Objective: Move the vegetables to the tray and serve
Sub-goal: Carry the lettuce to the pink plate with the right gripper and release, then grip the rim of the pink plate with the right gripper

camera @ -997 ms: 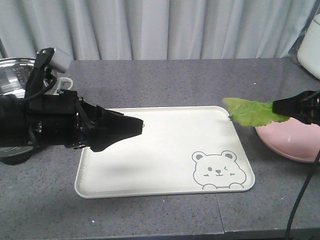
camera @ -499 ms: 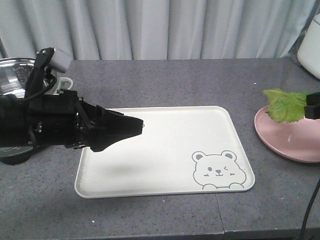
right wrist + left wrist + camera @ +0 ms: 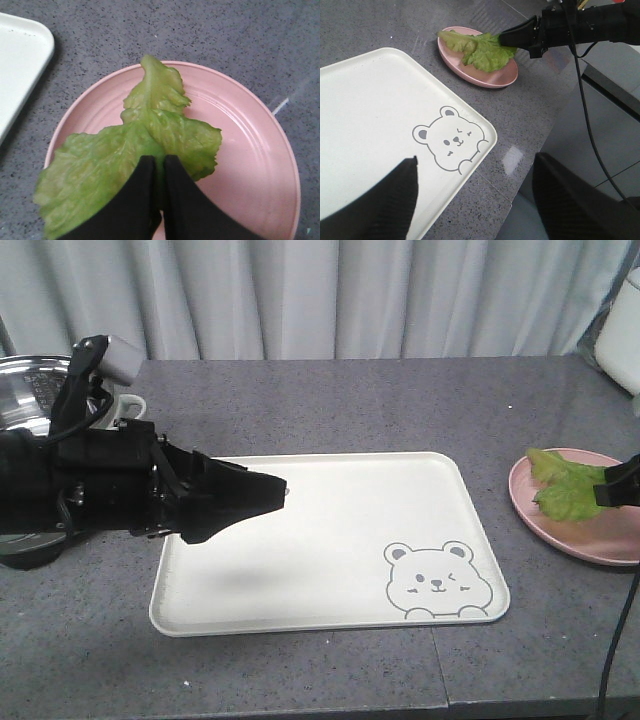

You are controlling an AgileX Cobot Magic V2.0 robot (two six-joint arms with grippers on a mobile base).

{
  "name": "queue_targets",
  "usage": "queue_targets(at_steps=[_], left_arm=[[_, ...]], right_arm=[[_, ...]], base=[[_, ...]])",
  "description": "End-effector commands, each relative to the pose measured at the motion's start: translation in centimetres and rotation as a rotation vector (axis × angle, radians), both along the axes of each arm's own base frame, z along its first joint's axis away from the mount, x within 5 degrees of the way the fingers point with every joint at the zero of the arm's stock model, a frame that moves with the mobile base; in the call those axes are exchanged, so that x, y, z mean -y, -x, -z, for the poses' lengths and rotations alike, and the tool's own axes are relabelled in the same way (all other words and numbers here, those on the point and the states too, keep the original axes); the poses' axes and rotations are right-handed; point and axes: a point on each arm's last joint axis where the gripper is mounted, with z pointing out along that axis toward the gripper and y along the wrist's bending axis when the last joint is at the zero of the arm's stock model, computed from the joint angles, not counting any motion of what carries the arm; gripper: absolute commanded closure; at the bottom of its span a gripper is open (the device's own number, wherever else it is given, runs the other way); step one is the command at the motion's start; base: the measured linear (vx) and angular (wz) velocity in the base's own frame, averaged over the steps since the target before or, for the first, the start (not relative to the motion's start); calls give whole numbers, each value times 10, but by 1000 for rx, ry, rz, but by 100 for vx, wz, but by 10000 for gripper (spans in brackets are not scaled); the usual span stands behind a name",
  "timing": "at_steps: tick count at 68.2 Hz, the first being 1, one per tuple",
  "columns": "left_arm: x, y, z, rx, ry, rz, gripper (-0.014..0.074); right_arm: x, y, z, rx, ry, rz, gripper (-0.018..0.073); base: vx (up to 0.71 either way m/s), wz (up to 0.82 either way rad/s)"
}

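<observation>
The vegetables, a green lettuce leaf (image 3: 562, 488) (image 3: 480, 50) (image 3: 150, 125), lie across the round pink plate (image 3: 575, 535) (image 3: 497, 80) (image 3: 250, 145) at the right. My right gripper (image 3: 608, 490) (image 3: 507, 39) (image 3: 159, 161) is shut on the leaf's near end, low over the plate. The cream-white tray (image 3: 330, 540) (image 3: 365, 100) (image 3: 20, 55) with its bear drawing lies mid-table with nothing on it. My left gripper (image 3: 272, 495) (image 3: 475, 162) hovers open over the tray's left part, holding nothing.
A steel pot (image 3: 22, 390) and a white cup (image 3: 128, 405) stand behind the left arm. A white appliance (image 3: 625, 330) is at the far right corner. The table's front edge runs just below the tray, and a curtain hangs behind.
My right gripper has carried the lettuce rightward from the tray's right edge and lowered it onto the pink plate. The left arm has not moved.
</observation>
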Motion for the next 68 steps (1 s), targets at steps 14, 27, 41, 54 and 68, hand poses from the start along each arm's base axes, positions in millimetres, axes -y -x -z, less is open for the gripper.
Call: queue_targets(at_steps=[14, 27, 41, 54, 68], left_arm=[[1, 4, -16, 21, 71, -5, 114], [1, 4, -16, 21, 71, -5, 114], [1, 4, -16, 21, 71, -5, 114], [1, 4, -16, 21, 71, -5, 114], [1, 4, -16, 21, 71, -5, 114]], right_arm=[[7, -5, -12, 64, 25, 51, 283], [7, -4, -15, 71, 26, 48, 136], [3, 6, -36, 129, 34, 62, 145], [1, 17, -68, 160, -109, 216, 195], [19, 10, -97, -76, -69, 365, 216]], base=[[0, 0], [0, 0], [0, 0], [0, 0], [0, 0]])
